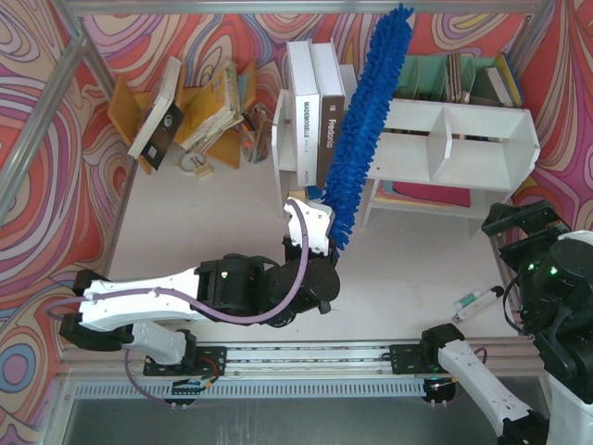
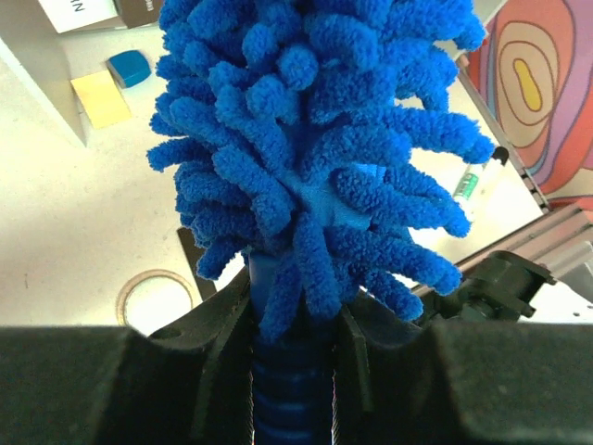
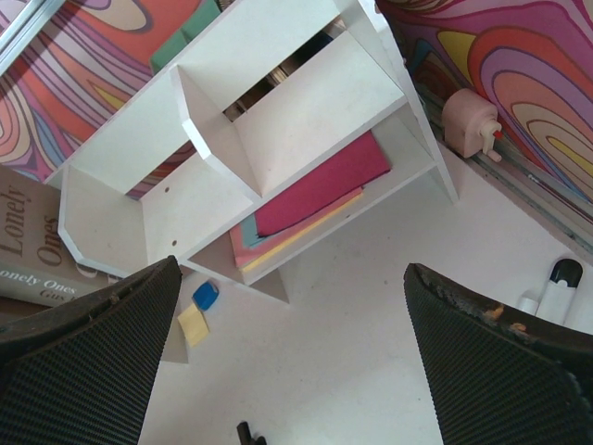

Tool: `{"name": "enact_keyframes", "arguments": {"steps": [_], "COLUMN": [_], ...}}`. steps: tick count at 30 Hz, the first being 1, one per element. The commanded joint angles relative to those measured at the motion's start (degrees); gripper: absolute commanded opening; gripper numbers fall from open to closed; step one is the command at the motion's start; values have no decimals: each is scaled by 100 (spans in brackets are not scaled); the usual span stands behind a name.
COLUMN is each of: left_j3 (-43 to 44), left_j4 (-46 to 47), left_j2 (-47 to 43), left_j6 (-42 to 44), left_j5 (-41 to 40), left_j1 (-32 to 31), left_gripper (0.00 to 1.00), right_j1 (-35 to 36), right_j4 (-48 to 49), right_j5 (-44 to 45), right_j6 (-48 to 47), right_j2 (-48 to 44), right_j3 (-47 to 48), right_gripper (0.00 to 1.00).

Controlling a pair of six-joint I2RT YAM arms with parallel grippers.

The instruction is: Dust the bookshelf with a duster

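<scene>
Left wrist view: the left fingers (image 2: 215, 345) are clamping the ribbed blue handle (image 2: 292, 399) right where the fluffy head of the duster (image 2: 306, 167) begins. In the top view the duster (image 1: 366, 120) is rising from the middle of the tabletop (image 1: 417, 260) toward the far edge. It is slanting across two tall standing books (image 1: 315, 102) and the left end of the bookshelf (image 1: 463, 148); whether it is touching the shelf I cannot tell. The right fingers (image 3: 93, 343) are spreading wide near the right end of the bookshelf, grasping nothing.

As I am judging it, the long head is acting as a lever on a short grip, so a hard sweep risks twisting the handle loose. A sideways pass risks toppling the tall books. A low pass risks dragging the small blue block (image 2: 128, 67) and yellow note (image 2: 100, 97).

The bookshelf's two compartments are showing nothing inside, and a red folder (image 3: 320, 181) is lying on coloured sheets on the level below. Behind, a teal organizer (image 1: 435, 79) is holding upright books, and a yellow rack (image 1: 199, 102) at the far left corner is carrying leaning ones.
</scene>
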Motion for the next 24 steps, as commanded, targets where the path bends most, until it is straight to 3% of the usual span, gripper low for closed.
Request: {"name": "enact_keyframes", "arguments": {"steps": [1,6,15,24], "left_j3": [296,353,-329,-852], "left_j4": [259,141,-363,-862], "left_j2": [55,15,-561,-1413], "left_j6": [322,369,933,1338], "left_j5": [95,191,971,838], "left_j1": [-25,-90,91,490], "left_gripper": [0,0,0,0], "right_j1": [41,37,41,39], "right_j4": [75,115,191,218], "right_j5": [56,88,-19,-84], "right_j6": [18,-28,-60,-4], "right_j2": [-41,-25,22,48], "right_j3": [-73,-92,-149,-158], "right_gripper": [93,93,93,93]}}
